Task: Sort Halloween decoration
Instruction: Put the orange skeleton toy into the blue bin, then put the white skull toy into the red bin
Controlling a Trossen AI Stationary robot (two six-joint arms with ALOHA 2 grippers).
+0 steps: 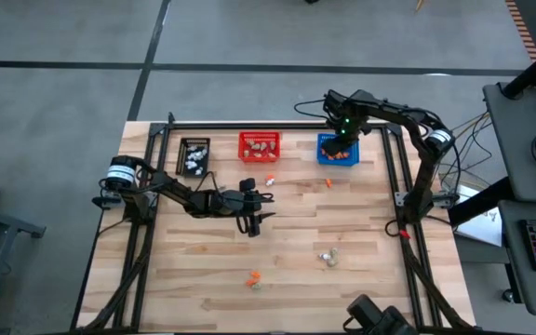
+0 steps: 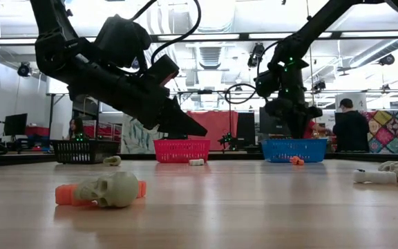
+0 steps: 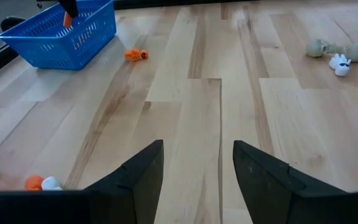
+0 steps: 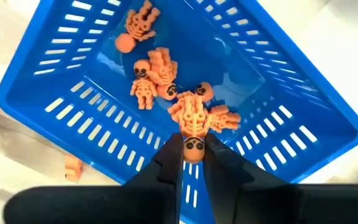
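Note:
My right gripper (image 4: 193,163) points down over the blue mesh basket (image 1: 337,149) at the far right, shut on an orange skeleton trinket (image 4: 193,121). Several more orange skeletons (image 4: 151,78) lie on the basket's floor. My left gripper (image 3: 197,168) stands open over the bare middle of the table (image 1: 254,221), nothing between its fingers. Loose Halloween decoration lies on the wood: an orange piece (image 1: 328,182), an orange and white pair (image 1: 271,178), beige-grey pieces (image 1: 328,258), and a skull beside an orange piece (image 2: 109,190). My right gripper pinches the orange skeleton by its head (image 4: 193,149) between its two fingertips, coming from above and pointing down. The skeleton's body hangs below the fingers inside the blue basket's opening. Whether it touches the pile beneath cannot be told.
A black basket (image 1: 194,154) holding pale pieces and a red basket (image 1: 259,146) stand in a row with the blue one along the far edge. A dark metal frame (image 1: 398,200) borders the table. Open wood lies between the loose trinkets.

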